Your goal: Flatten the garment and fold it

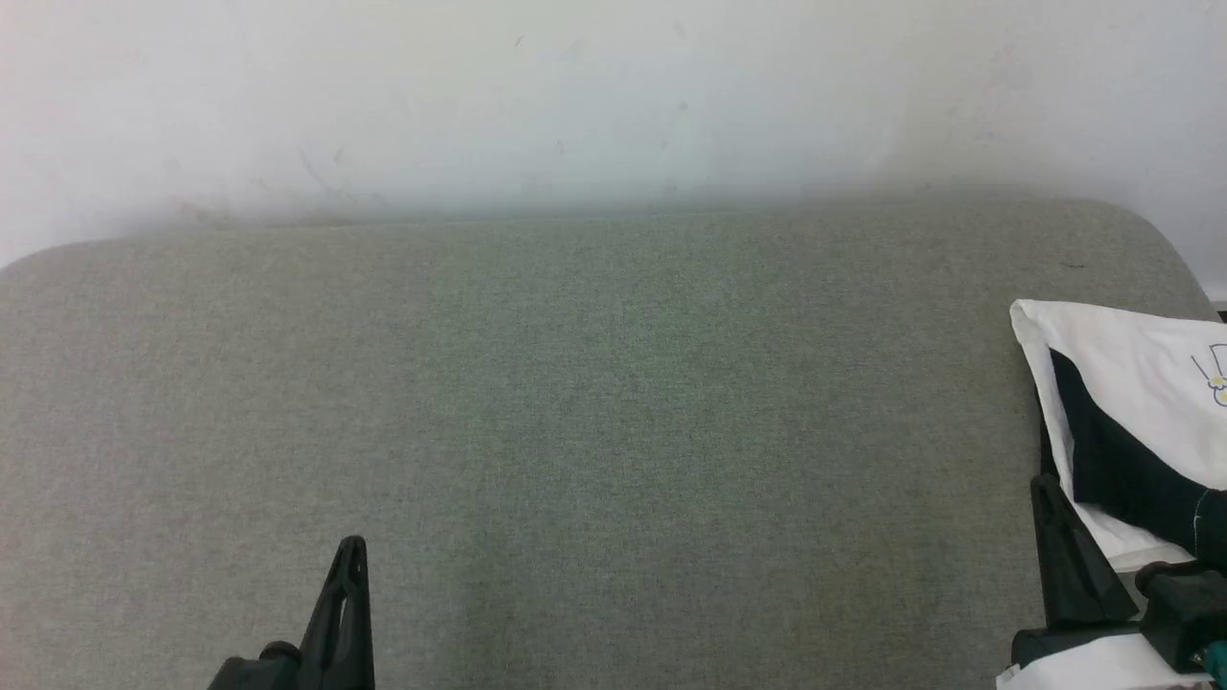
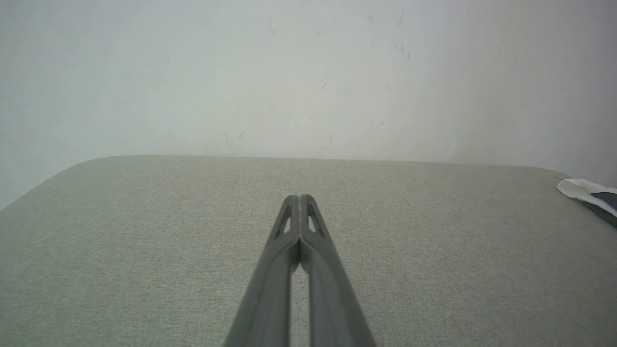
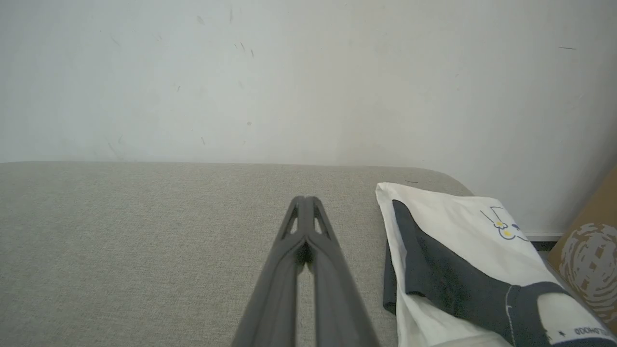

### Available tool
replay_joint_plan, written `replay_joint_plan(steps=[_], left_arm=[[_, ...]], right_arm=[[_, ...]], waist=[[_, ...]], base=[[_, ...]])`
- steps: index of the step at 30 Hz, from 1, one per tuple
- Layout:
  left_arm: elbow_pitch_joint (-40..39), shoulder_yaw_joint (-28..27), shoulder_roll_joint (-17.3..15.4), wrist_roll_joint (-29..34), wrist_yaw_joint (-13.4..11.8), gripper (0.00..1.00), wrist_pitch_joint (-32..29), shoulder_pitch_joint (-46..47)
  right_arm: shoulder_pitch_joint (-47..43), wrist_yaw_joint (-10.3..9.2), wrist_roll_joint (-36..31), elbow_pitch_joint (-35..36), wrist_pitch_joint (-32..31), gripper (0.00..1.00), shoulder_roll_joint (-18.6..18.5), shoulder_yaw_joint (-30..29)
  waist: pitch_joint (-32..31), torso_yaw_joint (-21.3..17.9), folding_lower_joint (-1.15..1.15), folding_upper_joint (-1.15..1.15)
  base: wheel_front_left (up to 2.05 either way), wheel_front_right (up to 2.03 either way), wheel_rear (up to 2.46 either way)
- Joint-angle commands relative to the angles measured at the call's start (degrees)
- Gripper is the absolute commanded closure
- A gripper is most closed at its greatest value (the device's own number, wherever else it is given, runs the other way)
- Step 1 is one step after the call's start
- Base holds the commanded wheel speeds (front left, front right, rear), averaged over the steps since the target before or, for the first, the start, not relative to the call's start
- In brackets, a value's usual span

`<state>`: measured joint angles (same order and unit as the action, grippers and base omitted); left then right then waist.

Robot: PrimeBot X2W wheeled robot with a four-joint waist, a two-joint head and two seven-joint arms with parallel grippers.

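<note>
Head camera looks down on the grey cushion (image 1: 613, 402); low wrist cameras face the wall (image 2: 308, 72), all sharing the garment (image 3: 458, 226).

L gripper (image 2: 300, 198) fingers pressed together over grey cushion (image 2: 144, 250), empty; garment (image 2: 590, 193) corner at far right edge, white wall (image 2: 289, 72) behind
</note>
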<state>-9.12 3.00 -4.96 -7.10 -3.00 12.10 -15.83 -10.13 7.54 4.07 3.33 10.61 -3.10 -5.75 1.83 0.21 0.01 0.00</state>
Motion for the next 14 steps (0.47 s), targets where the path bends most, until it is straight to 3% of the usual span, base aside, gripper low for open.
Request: replay_joint_plan(steps=[1, 14], left_arm=[[0.5, -0.3, 0.3, 0.5, 0.5, 1.00, -0.3, 1.6], [1.6, -0.7, 0.6, 1.3, 0.8, 1.00, -1.8, 3.4]], right_arm=[[1.1, -0.01, -0.3, -0.2, -0.4, 1.00, 0.1, 0.2], [2.3, -0.02, -0.8, -0.6, -1.7, 1.00, 0.1, 0.9]], waist=[[0.0, 0.0, 0.00, 0.00], [-0.3, 0.0, 0.00, 0.00]], base=[[0.00, 0.00, 0.00], [0.00, 0.00, 0.00]])
